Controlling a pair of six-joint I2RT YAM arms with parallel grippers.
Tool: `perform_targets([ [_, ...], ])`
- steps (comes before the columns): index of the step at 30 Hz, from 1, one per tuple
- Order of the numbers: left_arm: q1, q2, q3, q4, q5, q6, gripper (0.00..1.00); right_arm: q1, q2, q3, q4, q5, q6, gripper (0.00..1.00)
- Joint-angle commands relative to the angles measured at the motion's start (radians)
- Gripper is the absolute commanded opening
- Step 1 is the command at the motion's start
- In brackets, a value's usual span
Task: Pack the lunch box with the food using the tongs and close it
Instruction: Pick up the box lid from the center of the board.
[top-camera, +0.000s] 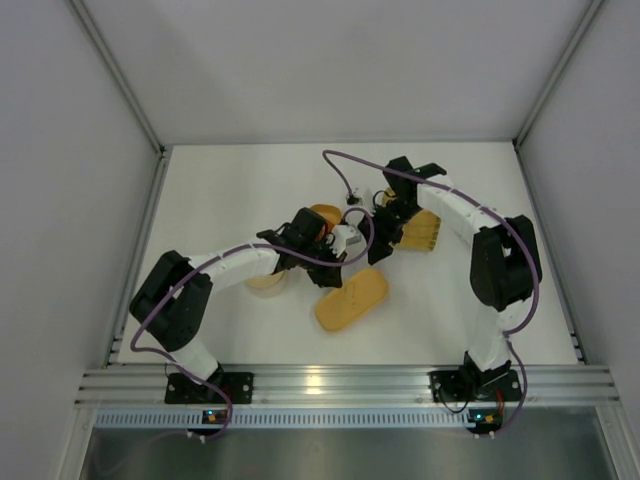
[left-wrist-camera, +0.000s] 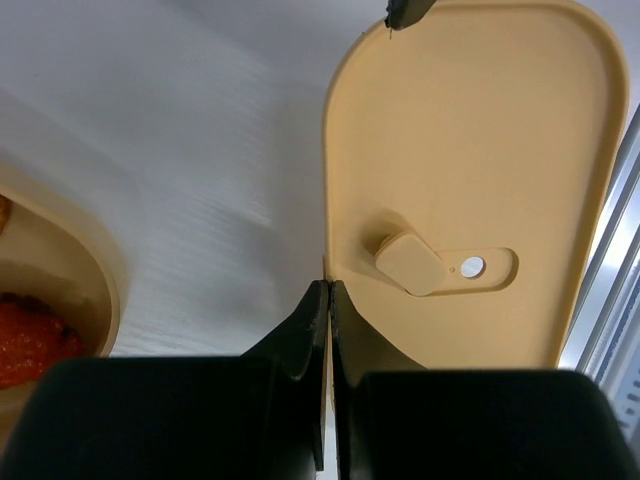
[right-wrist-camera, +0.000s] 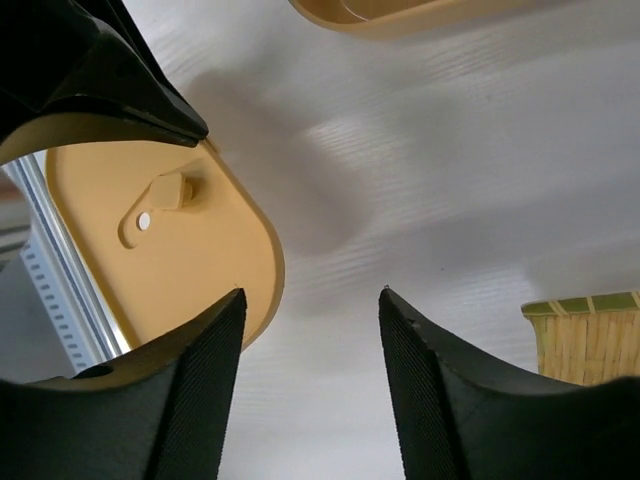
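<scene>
The pale-orange lid (left-wrist-camera: 470, 170) of the lunch box is held up off the white table, near the front in the top view (top-camera: 352, 300). My left gripper (left-wrist-camera: 328, 288) is shut on the lid's thin edge, seen from above near the lid's far end (top-camera: 335, 268). The open lunch box (left-wrist-camera: 100, 285) is at the left with red food (left-wrist-camera: 30, 340) inside; from above it is partly under my left arm (top-camera: 265, 282). My right gripper (right-wrist-camera: 310, 295) stands open over bare table beside the lid (right-wrist-camera: 170, 260), nothing between its fingers. The tongs are out of view.
A yellow woven tray (top-camera: 420, 230) sits behind the right gripper and shows at the right of the right wrist view (right-wrist-camera: 585, 335). A round orange-tan thing (top-camera: 325, 213) lies behind the left wrist. The aluminium rail (top-camera: 340, 382) runs along the near edge.
</scene>
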Motion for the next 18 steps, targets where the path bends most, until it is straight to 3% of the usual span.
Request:
perform_targets([
  [1, -0.004, -0.047, 0.000, -0.005, -0.029, -0.027, 0.00, 0.018, -0.068, 0.067, 0.050, -0.068, 0.041, 0.59],
  [4, -0.004, -0.061, 0.012, -0.022, -0.055, -0.044, 0.00, 0.006, -0.089, 0.078, 0.083, -0.070, 0.084, 0.64],
  [8, -0.002, -0.070, 0.055, -0.093, -0.097, -0.082, 0.00, -0.019, -0.137, 0.070, 0.189, -0.050, 0.225, 0.99],
  [18, 0.001, -0.148, 0.129, -0.199, -0.251, -0.144, 0.00, -0.086, -0.265, 0.069, 0.398, 0.056, 0.432, 0.99],
])
